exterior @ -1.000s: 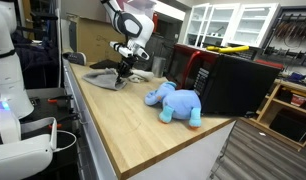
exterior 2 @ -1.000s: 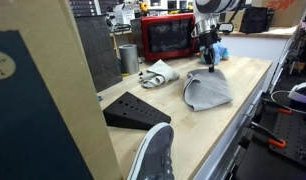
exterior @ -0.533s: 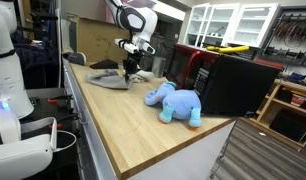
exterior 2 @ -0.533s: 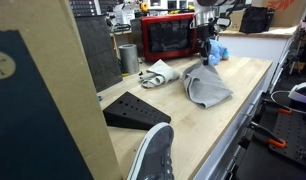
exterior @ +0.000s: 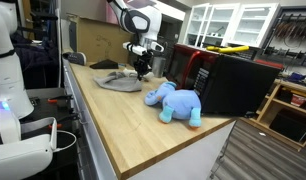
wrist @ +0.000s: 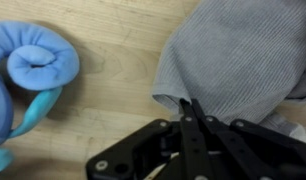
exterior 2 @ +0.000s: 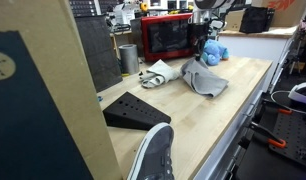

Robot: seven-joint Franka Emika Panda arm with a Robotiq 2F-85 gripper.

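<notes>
The grey cloth (exterior: 117, 82) lies on the wooden tabletop (exterior: 133, 135), just beside the blue plush elephant (exterior: 174, 103). One edge of it is drawn up off the wood to the gripper (exterior: 140, 72). In the wrist view the 2 black fingers are pressed together with a fold of the cloth's (wrist: 243, 60) edge pinched between them at the gripper's (wrist: 188, 106) tips. The rest of the fabric lies rumpled beneath.

By my reading the step in hand is a corner grip with the cloth partly lifted. Any move from here calls for the pinch to hold firm and the path to stay clear of the elephant (wrist: 33, 62), which sits near the raised edge.

The cloth (exterior 2: 205, 80) is a fine-ribbed knit, limp and thin, so it folds into soft creases and trails rather than keeping a shape. The elephant (exterior 2: 215, 52) is fleecy, rounded and stuffed. The tabletop (exterior 2: 248, 100) is pale, smooth wood with a light grain.

Farther off in an exterior view stand a glossy red microwave (exterior 2: 171, 37), a metal cup (exterior 2: 128, 58) and a crumpled white rag (exterior 2: 158, 73)
</notes>
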